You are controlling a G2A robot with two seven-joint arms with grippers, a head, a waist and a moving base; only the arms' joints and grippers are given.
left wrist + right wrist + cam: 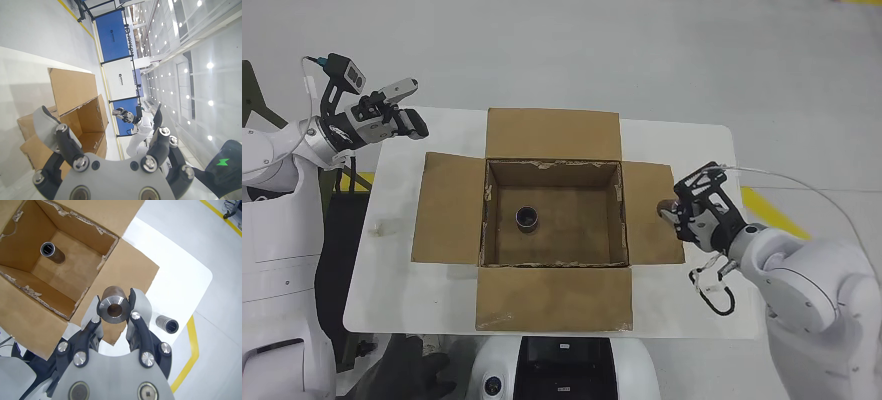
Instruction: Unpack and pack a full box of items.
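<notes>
One tube [54, 254] is left in the box [83, 226], another tube [164, 323] laid outside, a third tube [115, 311] pinched in right gripper's [115, 294] jaws, left gripper's [411, 107] spread.

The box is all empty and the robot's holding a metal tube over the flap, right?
Not quite. The box isn't empty: one metal tube stands inside it, as the right wrist view shows. The right gripper does hold a second tube over the flap.

The arms [807, 285] are white-shelled; the left claw [100, 113] and right claw [115, 297] have black linkages, pale grey pads [44, 128] and silver screws [147, 356].
</notes>
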